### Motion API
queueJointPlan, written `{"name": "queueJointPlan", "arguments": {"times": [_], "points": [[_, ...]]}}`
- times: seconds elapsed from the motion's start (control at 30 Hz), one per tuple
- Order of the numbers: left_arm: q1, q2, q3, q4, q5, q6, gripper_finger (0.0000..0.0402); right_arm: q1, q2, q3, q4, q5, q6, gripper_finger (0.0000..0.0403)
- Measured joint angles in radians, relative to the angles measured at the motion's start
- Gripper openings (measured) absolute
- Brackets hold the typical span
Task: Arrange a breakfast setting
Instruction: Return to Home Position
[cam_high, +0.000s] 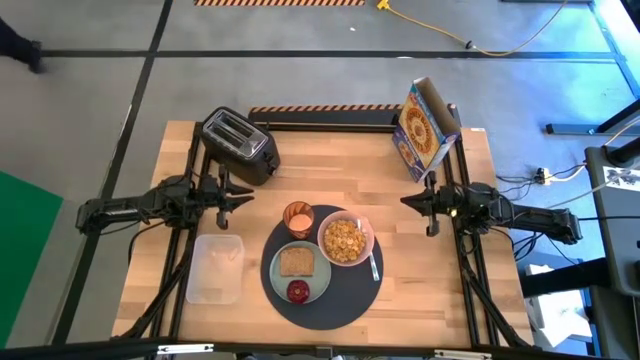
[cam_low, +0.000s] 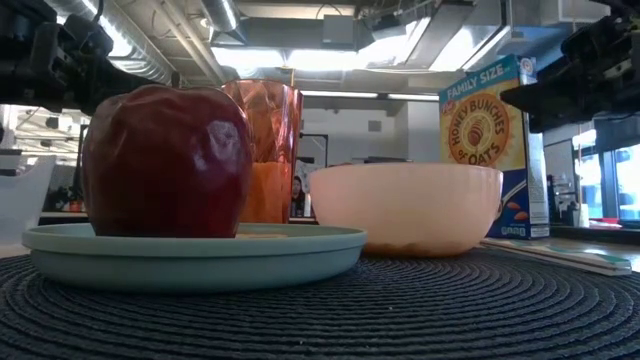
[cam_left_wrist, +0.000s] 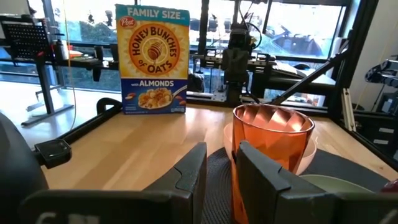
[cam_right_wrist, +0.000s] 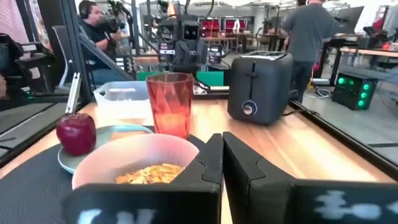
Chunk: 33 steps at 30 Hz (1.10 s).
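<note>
Setting looks done, as far as the views show. The round dark mat (cam_high: 345, 300) lies at the bench (cam_high: 420, 290) front centre. On it sits the pale green plate (cam_high: 276, 276) carrying the toast (cam_high: 296, 261) and the red fruit (cam_high: 298, 291). The pink bowl (cam_low: 405, 205) filled with cereal (cam_high: 345, 240) is just beside the plate. The orange cup (cam_high: 298, 218) is upright at the mat's far edge, near both. The spoon (cam_high: 374, 262) lies on the mat on the bowl's outer side. Left tool (cam_high: 243, 197) hovers over the bench beside the toaster (cam_high: 238, 145), fingers a narrow gap apart, grasping nothing. Right tool (cam_high: 407, 203) hovers below the cereal box (cam_high: 425, 128), clenched and empty. Both are clear of the setting. My read: nothing left to place, only parking the arms. Other items: the clear plastic tub (cam_high: 215, 268) left of the mat, and people in the room beyond the bench. Nothing stands in the arms' way, though the toaster and box sit close to them.
</note>
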Motion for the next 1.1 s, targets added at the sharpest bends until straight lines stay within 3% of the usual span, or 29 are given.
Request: {"name": "queueJointPlan", "arguments": {"times": [0.37,0.53,0.63,0.77,0.93,1.1], "points": [[-0.004,0.066,0.000,-0.002,-0.008,-0.054,0.0074,0.000,0.000,0.000,-0.012,0.054,0.021,0.0000],[-0.047,0.115,0.000,0.002,-0.006,-0.052,0.0033,0.000,0.002,0.000,-0.013,0.054,0.019,0.0000],[-0.072,0.104,-0.001,0.012,0.020,-0.058,0.0006,0.000,0.007,0.000,-0.013,0.054,0.018,0.0001],[-0.111,0.061,-0.001,0.014,0.064,-0.078,0.0008,0.000,0.029,0.000,-0.013,0.054,0.021,0.0000],[-0.142,0.016,-0.001,0.004,-0.024,-0.003,0.0002,0.000,0.066,0.000,-0.014,0.056,0.021,0.0001],[-0.141,0.000,-0.001,0.004,-0.026,-0.025,0.0001,0.000,0.073,0.000,-0.016,0.074,0.026,0.0001]]}}
